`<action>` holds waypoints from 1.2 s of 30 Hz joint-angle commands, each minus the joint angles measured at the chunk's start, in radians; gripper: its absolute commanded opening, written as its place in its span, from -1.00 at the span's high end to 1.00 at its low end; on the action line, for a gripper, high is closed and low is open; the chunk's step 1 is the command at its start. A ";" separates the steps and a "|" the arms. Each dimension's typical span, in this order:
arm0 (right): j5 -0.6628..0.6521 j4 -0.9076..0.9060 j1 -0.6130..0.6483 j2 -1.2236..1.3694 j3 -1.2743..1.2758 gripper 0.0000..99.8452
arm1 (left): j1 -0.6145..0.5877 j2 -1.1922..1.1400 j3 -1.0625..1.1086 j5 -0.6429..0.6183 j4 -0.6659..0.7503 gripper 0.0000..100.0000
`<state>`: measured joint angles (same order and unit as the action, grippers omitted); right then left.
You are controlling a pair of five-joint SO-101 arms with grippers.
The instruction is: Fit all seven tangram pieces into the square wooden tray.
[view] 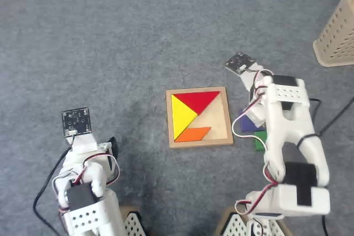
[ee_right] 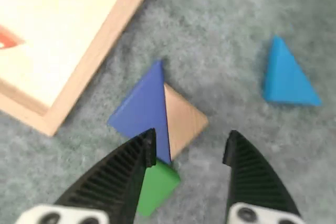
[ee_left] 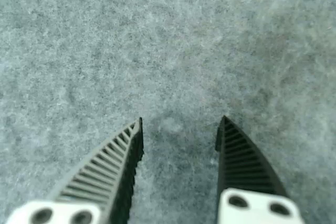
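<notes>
The square wooden tray [view: 227,115] lies mid-table and holds a red triangle [view: 197,100], a yellow triangle [view: 181,116] and an orange parallelogram [view: 193,134]. Its corner [ee_right: 68,93] also appears in the right wrist view. Just right of the tray, under the right arm, lie a dark blue triangle [ee_right: 142,107], a tan piece [ee_right: 185,119] touching it, a green piece [ee_right: 157,184] and, farther off, a light blue triangle [ee_right: 286,77]. My right gripper [ee_right: 190,141] hangs open above the blue and tan pieces, holding nothing. My left gripper [ee_left: 181,127] is open over bare carpet at the lower left.
Grey carpet [view: 110,53] covers the whole table. A beige perforated basket [view: 337,31] stands at the far right edge. The left arm's base [view: 88,203] sits at the front left, the right arm's base [view: 287,192] at the front right.
</notes>
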<state>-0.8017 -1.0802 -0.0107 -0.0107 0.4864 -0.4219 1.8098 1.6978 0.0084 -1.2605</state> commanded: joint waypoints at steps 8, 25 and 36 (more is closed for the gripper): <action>0.008 0.134 -0.008 0.137 -0.017 0.57 | 0.002 0.014 -0.013 0.005 -0.005 0.57; 0.008 0.114 -0.039 0.211 -0.046 0.57 | 0.002 0.014 -0.013 0.005 -0.005 0.57; 0.006 0.054 -0.038 0.211 -0.043 0.71 | 0.002 0.014 -0.013 0.005 -0.005 0.57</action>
<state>-0.7986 -0.9774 -0.0276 0.1749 0.4388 -0.4219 1.8098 1.6978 0.0084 -1.2605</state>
